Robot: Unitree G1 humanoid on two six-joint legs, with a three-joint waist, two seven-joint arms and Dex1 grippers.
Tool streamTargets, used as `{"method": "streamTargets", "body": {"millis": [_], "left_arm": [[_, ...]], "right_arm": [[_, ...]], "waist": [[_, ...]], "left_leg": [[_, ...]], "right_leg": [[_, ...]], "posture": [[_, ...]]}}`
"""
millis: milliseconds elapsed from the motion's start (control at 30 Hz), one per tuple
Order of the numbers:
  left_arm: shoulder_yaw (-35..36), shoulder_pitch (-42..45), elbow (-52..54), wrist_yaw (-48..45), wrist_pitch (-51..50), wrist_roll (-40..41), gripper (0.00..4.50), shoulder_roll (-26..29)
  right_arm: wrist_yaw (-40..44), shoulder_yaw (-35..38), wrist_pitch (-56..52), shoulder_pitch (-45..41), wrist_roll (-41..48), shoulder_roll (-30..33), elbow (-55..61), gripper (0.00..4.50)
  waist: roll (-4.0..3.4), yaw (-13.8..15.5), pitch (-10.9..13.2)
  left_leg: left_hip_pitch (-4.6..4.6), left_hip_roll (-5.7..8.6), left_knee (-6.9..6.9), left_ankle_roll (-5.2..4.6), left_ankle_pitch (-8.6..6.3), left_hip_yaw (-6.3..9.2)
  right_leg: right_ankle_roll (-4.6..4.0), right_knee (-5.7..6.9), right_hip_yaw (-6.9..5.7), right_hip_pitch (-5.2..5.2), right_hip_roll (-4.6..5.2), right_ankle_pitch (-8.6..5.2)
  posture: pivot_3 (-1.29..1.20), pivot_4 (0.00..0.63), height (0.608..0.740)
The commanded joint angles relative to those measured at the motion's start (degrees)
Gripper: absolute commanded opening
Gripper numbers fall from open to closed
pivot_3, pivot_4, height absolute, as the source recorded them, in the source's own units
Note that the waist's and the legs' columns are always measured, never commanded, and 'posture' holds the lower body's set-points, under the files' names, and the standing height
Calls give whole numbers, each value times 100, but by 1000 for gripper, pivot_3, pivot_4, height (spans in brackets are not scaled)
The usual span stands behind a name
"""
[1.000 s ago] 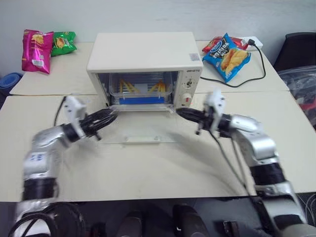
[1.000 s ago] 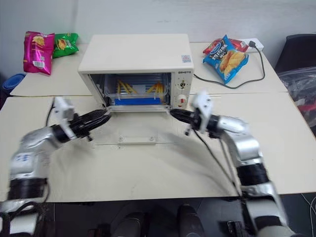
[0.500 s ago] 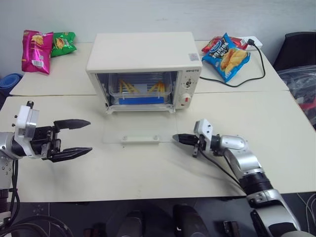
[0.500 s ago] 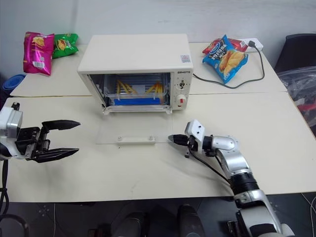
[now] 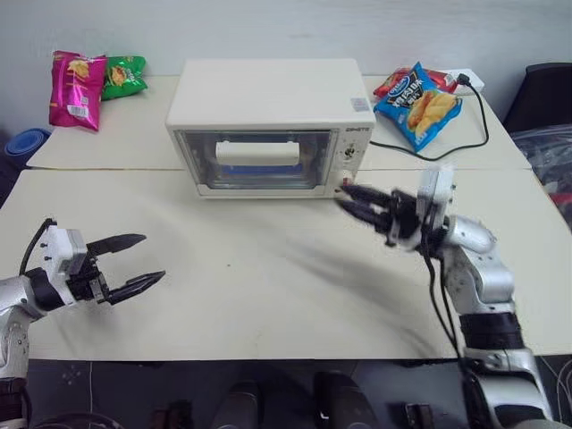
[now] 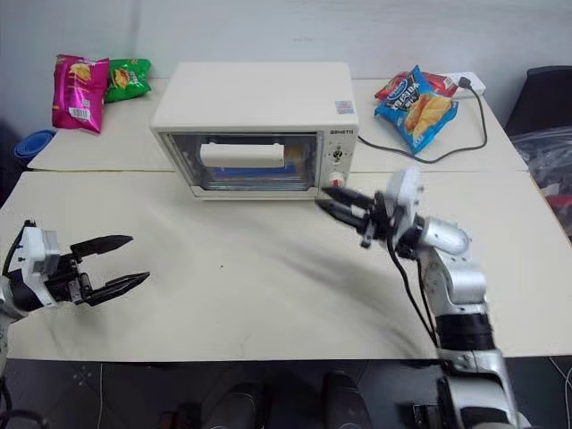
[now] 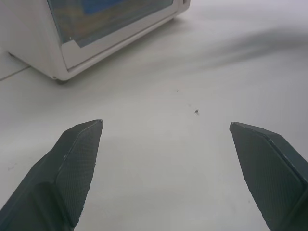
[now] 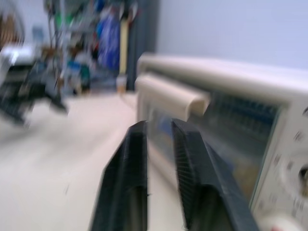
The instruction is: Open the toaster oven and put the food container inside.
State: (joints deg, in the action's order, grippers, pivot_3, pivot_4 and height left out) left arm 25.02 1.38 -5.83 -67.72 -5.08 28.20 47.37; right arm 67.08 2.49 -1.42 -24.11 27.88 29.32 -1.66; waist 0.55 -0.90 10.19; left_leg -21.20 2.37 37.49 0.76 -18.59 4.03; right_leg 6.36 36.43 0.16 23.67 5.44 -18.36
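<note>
Cream toaster oven (image 5: 268,125), door shut, food container (image 5: 257,170) inside. Right tool (image 5: 362,202), slightly parted and empty, is nearest, by its knob panel. Left tool (image 5: 128,264) gapes empty.

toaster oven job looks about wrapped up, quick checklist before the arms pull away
1. Toaster oven door shut, handle upright against the front: ok.
2. Food container inside: blue shows low behind the glass, but its seating on the rack: cannot tell.
3. Left tool open, holding nothing, off to the left of the oven: ok.
4. Right tool clear of the door: it sits just off the knob panel, fingers slightly apart; touching or not: cannot tell.
5. Power cord behind the right arm, not snagged: ok.
6. Table in front of the oven free for retreat: ok.
</note>
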Motion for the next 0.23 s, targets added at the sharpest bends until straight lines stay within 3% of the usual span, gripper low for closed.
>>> {"method": "streamTargets", "body": {"millis": [33,233], "left_arm": [[64,-155,108,41,270,-169,4500,73],[10,-249,-175,384,699,-514,4500,-47]], "right_arm": [[648,49,716,523,-265,433,93,2156],[615,321,1184,1392,-411,716,-62,3990]], "waist": [[0,4,0],[0,-4,0]], "left_leg": [[1,0,0,0,0,0],[11,-4,3,0,0,-7]], "right_leg": [[0,-1,0,0,0,0],[0,-1,7,0,-3,0]], "posture": [[0,150,740],[0,150,740]]}}
